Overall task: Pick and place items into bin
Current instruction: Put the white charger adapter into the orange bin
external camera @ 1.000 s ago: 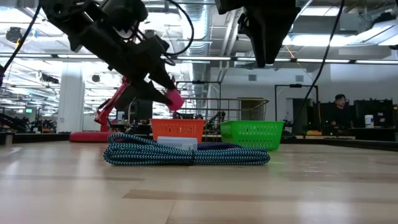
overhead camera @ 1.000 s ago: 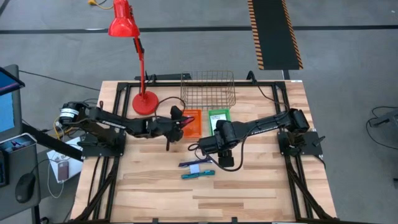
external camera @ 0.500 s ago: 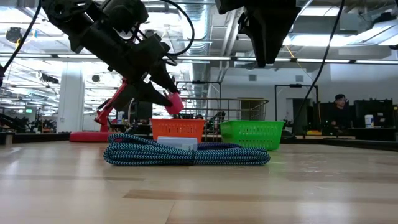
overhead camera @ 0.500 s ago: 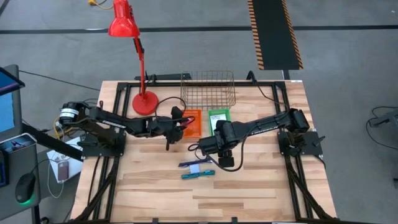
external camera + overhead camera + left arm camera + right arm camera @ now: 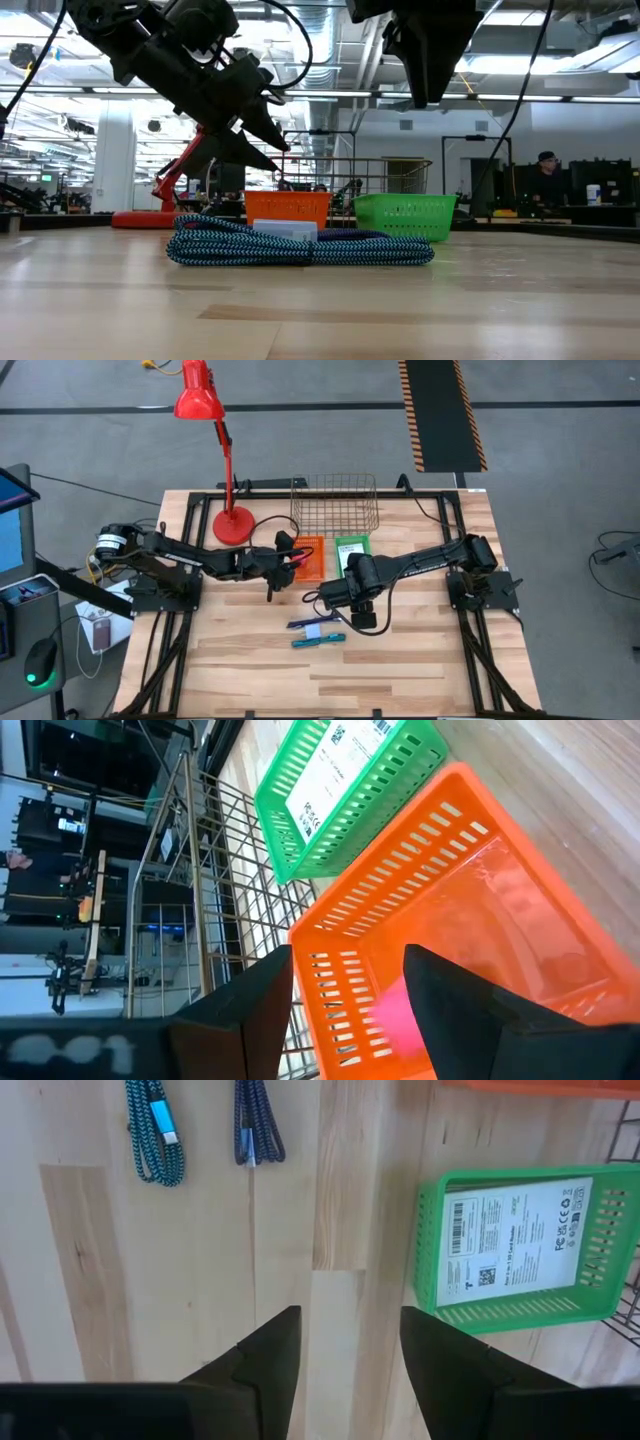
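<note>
My left gripper (image 5: 293,557) (image 5: 348,970) hangs open over the orange bin (image 5: 310,557) (image 5: 450,920). A small pink piece (image 5: 395,1010) shows blurred inside that bin, below the fingers and free of them. Beside it, the green bin (image 5: 350,549) (image 5: 515,1250) has a white card with black print (image 5: 510,1240) lying flat in it. A teal braided cord (image 5: 155,1135) (image 5: 318,641) and a blue-purple cord (image 5: 258,1125) (image 5: 310,624) lie coiled on the table. My right gripper (image 5: 358,616) (image 5: 345,1370) is open in the air to the right of them.
A wire basket (image 5: 335,502) stands behind the two bins at the far edge. A red desk lamp (image 5: 232,520) stands on the far left with its head beyond the table. Bare wood (image 5: 330,680) stretches toward the near edge. A person (image 5: 546,175) is in the room behind.
My left gripper, staying over the orange bin, has opened and let go of the pink piece. The piece no longer shows between the fingertips in the low view; it now sits down inside the orange bin.
</note>
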